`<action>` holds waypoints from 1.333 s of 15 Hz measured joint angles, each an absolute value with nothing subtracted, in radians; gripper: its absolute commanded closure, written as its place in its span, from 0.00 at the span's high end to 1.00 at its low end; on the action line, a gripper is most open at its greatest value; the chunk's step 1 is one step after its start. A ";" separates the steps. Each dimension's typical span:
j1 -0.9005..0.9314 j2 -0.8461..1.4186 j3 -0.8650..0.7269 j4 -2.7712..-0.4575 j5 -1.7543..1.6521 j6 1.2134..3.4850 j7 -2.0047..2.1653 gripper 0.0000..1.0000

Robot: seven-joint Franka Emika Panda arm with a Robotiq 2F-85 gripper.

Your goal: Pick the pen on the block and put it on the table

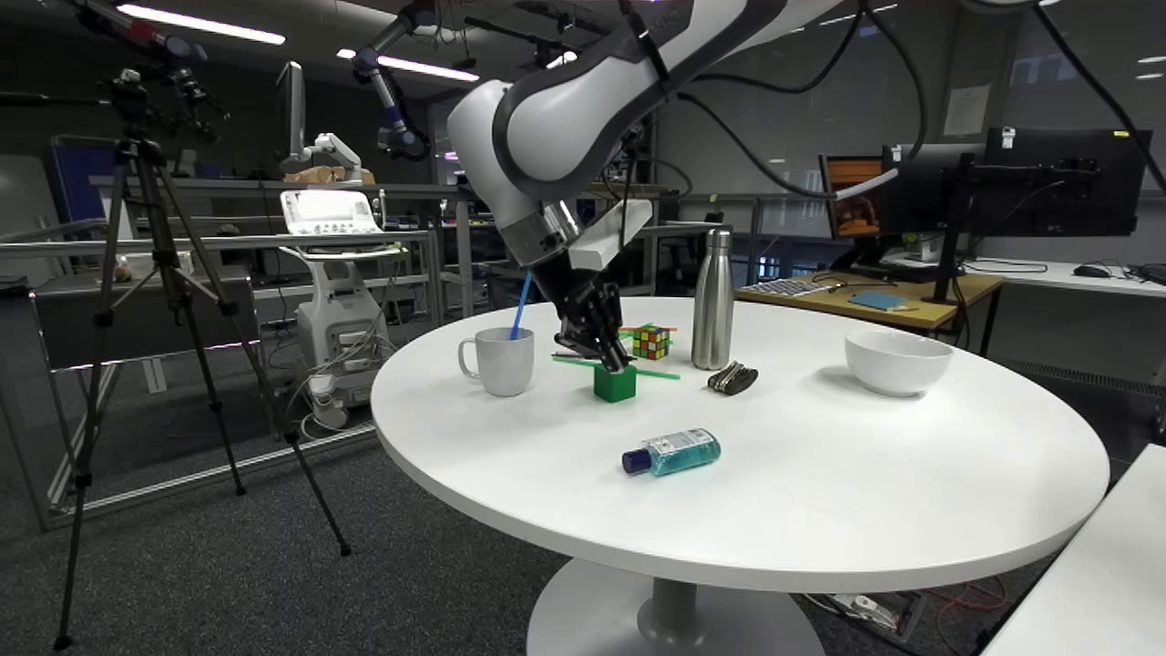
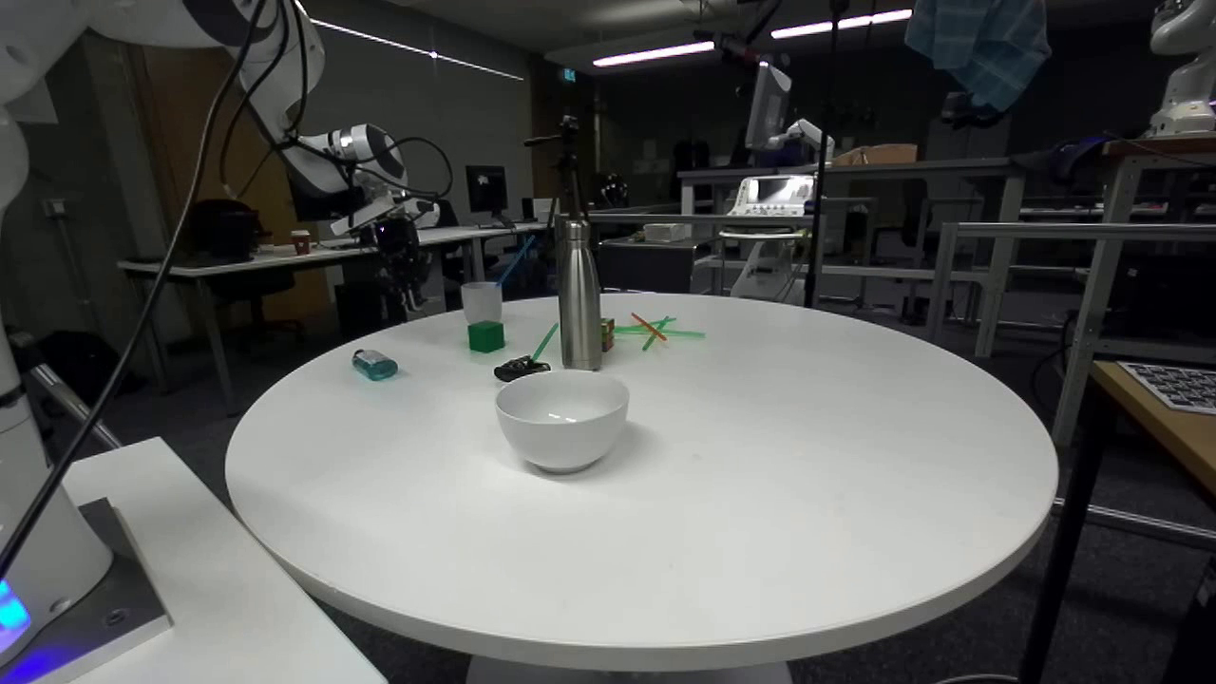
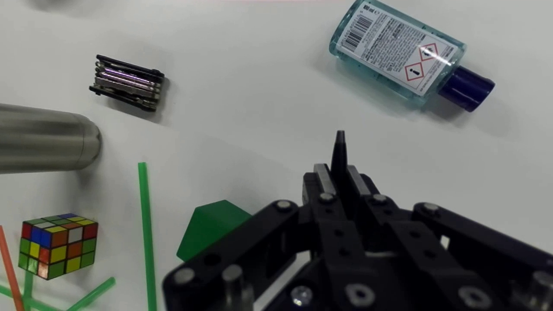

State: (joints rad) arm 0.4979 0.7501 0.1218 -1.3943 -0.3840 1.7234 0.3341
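While the green block (image 1: 615, 386) rests on the bench (image 1: 820, 474), the pincer (image 3: 338, 171) clamps the black pen (image 3: 339, 151) (clear of both).

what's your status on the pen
Pincer shut on the pen. Off the green block, above the table. Blue-capped teal bottle possibly in the way.

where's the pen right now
In the wrist view, the pen is right of centre, held in the gripper, with the green block lower left of it and the teal bottle upper right.
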 measured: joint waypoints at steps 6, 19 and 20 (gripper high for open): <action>0.499 0.843 0.119 -1.318 -0.384 1.722 0.305 0.03; 0.500 0.915 0.113 -1.228 -0.384 1.688 0.292 0.03; 0.500 0.915 0.112 -1.227 -0.384 1.688 0.292 0.03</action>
State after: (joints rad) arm 0.5004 0.9153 0.1118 -1.2268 -0.3835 1.6883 0.2918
